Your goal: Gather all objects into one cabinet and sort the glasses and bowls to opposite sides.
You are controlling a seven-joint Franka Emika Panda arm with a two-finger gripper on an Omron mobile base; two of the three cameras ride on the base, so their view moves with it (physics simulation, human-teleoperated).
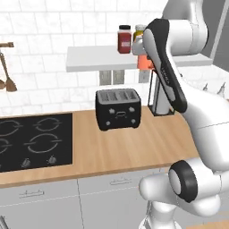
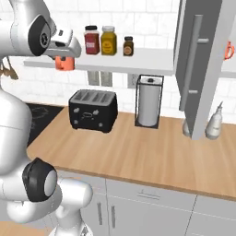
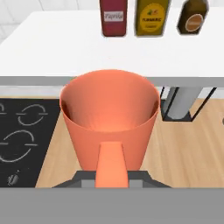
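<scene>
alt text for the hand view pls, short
A salmon-orange cup with a handle sits close before the camera, open end toward it, held at the gripper just in front of a white shelf. Three lidded jars stand at the back of the shelf: red, yellow, brown. Below lie a wooden counter, black cooktop and paper towel holder.

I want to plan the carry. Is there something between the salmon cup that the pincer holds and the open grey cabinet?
The salmon cup hangs at the white shelf, left of the cabinet door. Three jars stand on that shelf along the way, and the open door's edge faces the route.
</scene>
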